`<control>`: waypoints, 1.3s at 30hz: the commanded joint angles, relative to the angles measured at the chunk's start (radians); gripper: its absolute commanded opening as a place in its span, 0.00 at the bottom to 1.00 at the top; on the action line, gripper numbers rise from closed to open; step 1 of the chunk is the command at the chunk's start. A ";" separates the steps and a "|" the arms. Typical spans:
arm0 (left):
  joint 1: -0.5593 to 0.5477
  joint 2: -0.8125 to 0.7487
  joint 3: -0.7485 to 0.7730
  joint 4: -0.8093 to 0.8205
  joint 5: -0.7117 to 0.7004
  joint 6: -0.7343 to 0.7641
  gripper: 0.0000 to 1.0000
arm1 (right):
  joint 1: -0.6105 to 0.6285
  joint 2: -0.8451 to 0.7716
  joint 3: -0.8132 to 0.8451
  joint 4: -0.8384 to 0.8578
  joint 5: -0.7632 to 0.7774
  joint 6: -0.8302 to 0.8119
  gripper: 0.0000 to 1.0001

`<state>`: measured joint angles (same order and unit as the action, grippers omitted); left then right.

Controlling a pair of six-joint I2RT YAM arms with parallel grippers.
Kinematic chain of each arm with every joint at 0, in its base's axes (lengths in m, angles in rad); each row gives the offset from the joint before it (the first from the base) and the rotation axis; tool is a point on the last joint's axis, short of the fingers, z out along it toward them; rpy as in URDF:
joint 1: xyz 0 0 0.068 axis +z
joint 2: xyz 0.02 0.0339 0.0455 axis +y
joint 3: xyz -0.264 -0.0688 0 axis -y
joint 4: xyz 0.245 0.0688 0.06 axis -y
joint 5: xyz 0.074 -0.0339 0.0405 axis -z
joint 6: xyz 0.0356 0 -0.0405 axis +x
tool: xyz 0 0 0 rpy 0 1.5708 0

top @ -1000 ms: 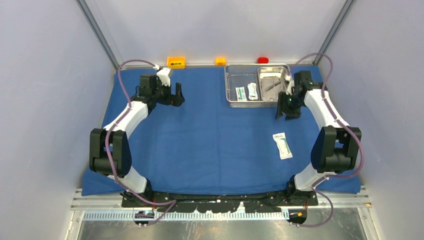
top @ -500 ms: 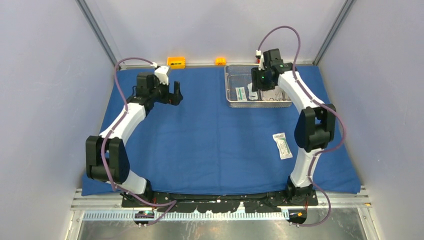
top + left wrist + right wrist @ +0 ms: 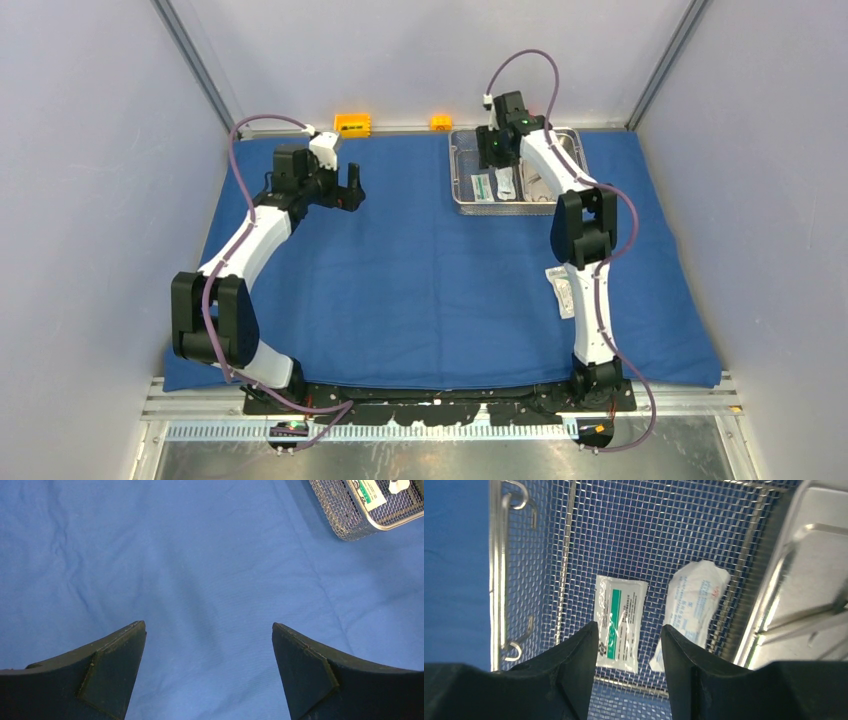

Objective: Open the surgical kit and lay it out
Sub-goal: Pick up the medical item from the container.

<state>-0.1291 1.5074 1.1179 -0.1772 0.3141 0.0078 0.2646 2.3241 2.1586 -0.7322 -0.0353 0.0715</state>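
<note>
Packets [image 3: 619,622] (2, white) lie in mesh tray [image 3: 649,540] beneath right pincer [image 3: 629,630].

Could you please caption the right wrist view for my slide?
Right gripper open over a white-green packet in the steel mesh tray.

You're working on a matt blue cloth wrap [image 3: 200,555], soft and faintly creased. The tray [image 3: 634,525] is bright steel wire mesh with a polished rod rim. The pan [image 3: 819,555] is smooth sheet steel with a satin sheen. The white-green packet [image 3: 619,622] looks like glossy film, the white packet [image 3: 696,607] crinkled and papery. The left pincer [image 3: 209,625] and right pincer [image 3: 629,626] are matt black plastic.
</note>
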 commanded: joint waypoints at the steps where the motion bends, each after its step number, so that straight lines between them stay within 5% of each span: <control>1: -0.004 -0.017 0.004 0.010 0.005 0.003 1.00 | 0.022 0.056 0.080 -0.011 0.005 0.014 0.54; 15: -0.004 -0.013 -0.003 0.004 0.012 0.002 1.00 | 0.031 0.122 0.037 -0.030 0.006 0.006 0.54; 32: -0.005 -0.034 -0.006 -0.002 0.017 0.005 1.00 | 0.030 0.070 0.049 -0.040 -0.006 0.028 0.01; 39: -0.004 -0.043 0.000 -0.011 0.015 0.013 1.00 | 0.026 -0.014 0.079 -0.030 -0.022 0.066 0.01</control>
<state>-0.1291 1.5070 1.1152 -0.1909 0.3149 0.0082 0.2909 2.4344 2.1864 -0.7700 -0.0463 0.1055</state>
